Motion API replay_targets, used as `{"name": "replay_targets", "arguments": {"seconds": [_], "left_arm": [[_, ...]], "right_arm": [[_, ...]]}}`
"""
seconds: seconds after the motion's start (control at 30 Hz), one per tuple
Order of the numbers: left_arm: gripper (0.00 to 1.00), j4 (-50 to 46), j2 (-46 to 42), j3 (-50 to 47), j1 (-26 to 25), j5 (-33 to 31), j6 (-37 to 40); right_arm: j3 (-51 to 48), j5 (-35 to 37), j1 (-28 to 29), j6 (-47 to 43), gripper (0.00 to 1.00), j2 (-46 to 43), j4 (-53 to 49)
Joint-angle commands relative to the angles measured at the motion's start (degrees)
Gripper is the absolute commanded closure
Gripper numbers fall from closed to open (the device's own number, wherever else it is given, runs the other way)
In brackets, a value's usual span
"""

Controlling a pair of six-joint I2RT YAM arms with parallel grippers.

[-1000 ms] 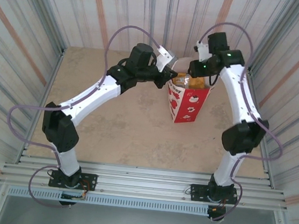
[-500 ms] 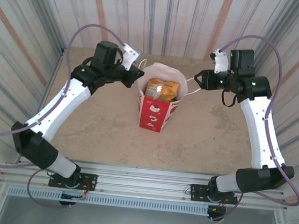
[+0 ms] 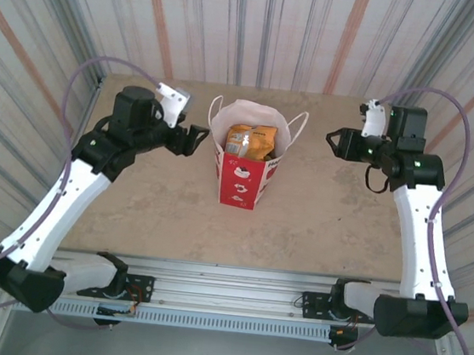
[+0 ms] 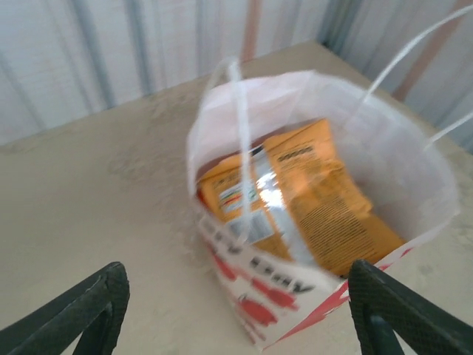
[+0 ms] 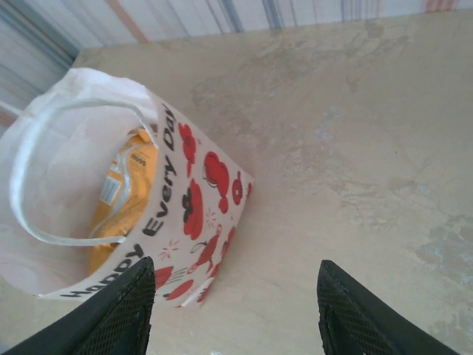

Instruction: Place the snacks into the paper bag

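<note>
Open tabletop (image 3: 148, 210) around upright paper bag (image 3: 241, 185)

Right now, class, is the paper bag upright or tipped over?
Upright: the red paper bag stands on its base, mouth facing up, orange snack packet inside.

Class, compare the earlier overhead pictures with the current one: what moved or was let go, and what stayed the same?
The paper bag slid left. Both arms drew back from it: the left gripper went leftwards and opened, apparently letting go of the left handle; the right gripper went rightwards, jaws open. The bag stays upright with the orange packets inside.
</note>
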Motion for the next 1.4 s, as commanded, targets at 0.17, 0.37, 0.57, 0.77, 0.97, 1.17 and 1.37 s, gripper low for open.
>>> {"name": "replay_targets", "arguments": {"seconds": [0.17, 0.37, 0.57, 0.77, 0.97, 1.17, 1.37], "left_arm": [[0.07, 4.0, -11.8, -16.4, 9.5, -14.9, -9.9], [0.02, 17.8, -16.7, -33.6, 12.2, -22.6, -7.4], [0.01, 35.0, -14.0, -46.2, 12.2, -25.4, -2.8], [0.01, 53.5, -3.5, -53.0, 12.0, -22.5, 3.5], [0.01, 68.0, 8.5, -53.8, 13.0, -17.1, 7.8], [0.02, 83.5, 18.5, -56.2, 21.9, -10.8, 4.8], [0.01, 81.8, 21.2, -53.7, 24.0, -12.5, 1.6]], "right_arm": [[-15.7, -1.0, -5.0, 1.2, 0.37, -8.4, 12.7], [-34.0, 8.9, -5.9, -2.6, 0.01, -11.5, 29.0], [-49.9, 10.3, -7.8, -3.6, 0.01, -10.0, 51.7], [-55.2, 8.5, -8.7, -1.8, 0.01, 0.2, 67.9], [-58.6, 9.0, -8.8, -1.1, 0.01, 12.4, 87.7], [-58.8, 13.1, -6.8, -2.5, 0.01, 18.3, 93.0], [-59.6, 14.4, -6.3, -2.4, 0.01, 20.1, 96.4]]}}
